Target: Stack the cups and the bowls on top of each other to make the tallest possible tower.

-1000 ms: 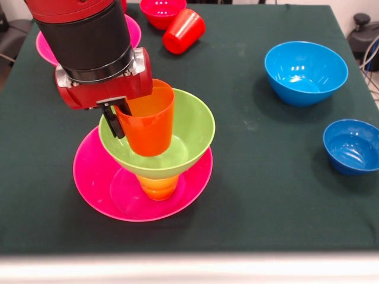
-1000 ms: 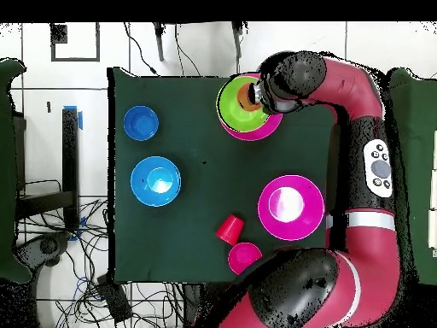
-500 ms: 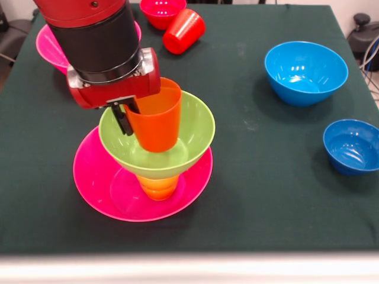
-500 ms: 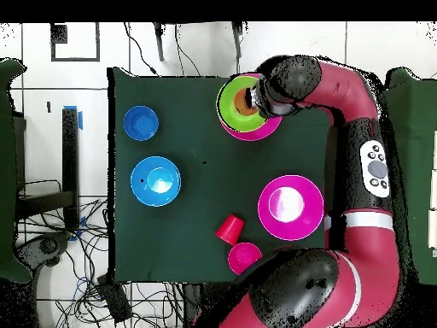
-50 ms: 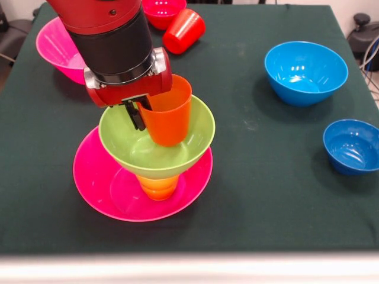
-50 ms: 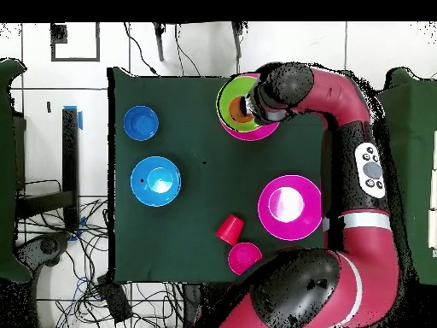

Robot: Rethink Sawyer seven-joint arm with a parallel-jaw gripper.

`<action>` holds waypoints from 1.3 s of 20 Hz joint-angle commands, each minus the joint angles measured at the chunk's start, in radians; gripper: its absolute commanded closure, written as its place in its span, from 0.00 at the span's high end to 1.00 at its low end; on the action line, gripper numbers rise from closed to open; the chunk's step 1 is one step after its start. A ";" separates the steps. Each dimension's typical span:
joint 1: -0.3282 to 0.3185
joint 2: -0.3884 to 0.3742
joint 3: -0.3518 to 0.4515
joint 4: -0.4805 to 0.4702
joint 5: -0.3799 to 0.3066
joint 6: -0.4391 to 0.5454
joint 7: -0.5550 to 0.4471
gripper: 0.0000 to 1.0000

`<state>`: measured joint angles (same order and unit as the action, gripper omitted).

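A red and black robot arm is holding its claw pinched on the rim of an orange cup, one dark finger showing outside the cup's wall and the cup tilting inside a lime green bowl. Whether the cup's base is touching the bowl's floor cannot be told. The green bowl is sitting on a yellow-orange cup, which is standing in a wide pink bowl near the front edge of the dark green worktop. A second pink bowl is resting at the far left, partly hidden behind the arm. A red cup is lying on its side just beside a small red bowl at the far edge. A light blue bowl and a small dark blue bowl are standing well apart from the stack on the right.
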<state>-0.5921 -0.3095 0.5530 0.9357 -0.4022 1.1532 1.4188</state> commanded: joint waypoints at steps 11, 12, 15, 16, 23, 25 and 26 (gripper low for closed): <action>0.008 0.002 0.004 0.001 -0.044 -0.048 -0.136 0.00; 0.006 -0.001 0.003 0.010 -0.043 -0.051 -0.136 0.00; 0.005 -0.001 0.004 0.015 -0.043 -0.065 -0.131 0.00; 0.007 0.006 0.005 0.002 -0.043 -0.059 -0.133 0.00; 0.001 0.014 0.008 0.002 -0.046 -0.067 -0.144 0.00; 0.002 0.017 0.009 -0.005 -0.046 -0.065 -0.146 0.00; 0.002 0.019 0.010 -0.009 -0.046 -0.066 -0.146 0.00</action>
<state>-0.5925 -0.3077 0.5529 0.9349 -0.4024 1.1532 1.4188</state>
